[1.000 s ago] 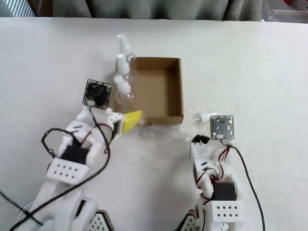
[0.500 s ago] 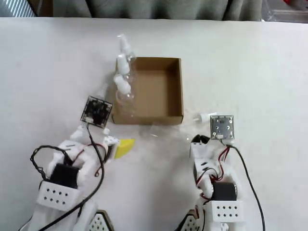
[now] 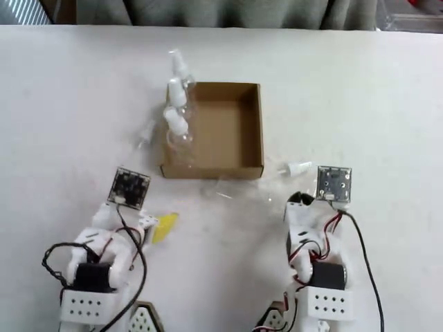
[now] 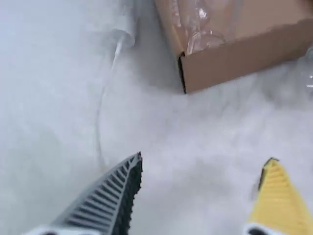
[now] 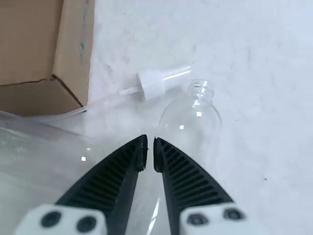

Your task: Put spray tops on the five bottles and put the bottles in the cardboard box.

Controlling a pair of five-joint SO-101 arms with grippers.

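The cardboard box [image 3: 225, 131] sits mid-table, and clear bottles with white spray tops [image 3: 177, 114] stand along its left wall. Two uncapped clear bottles lie in front of the box: one [image 5: 193, 120] just beyond my right gripper [image 5: 150, 144], which is shut on nothing, and another [image 5: 39, 147] beside it near the box corner [image 5: 63, 68]. A loose spray top [image 5: 156, 81] lies by the first bottle's mouth. My left gripper [image 4: 204, 164] is open and empty near the front left of the table. A second loose spray top [image 4: 117, 36] with its thin tube lies left of the box.
The box's right half [image 3: 235, 124] is bare cardboard. White tabletop [image 3: 360, 90] stretches open to the right and behind the box. A curtain runs along the table's far edge.
My left arm has drawn back from the box's front left corner toward the table's near edge. The right arm has shifted slightly right.
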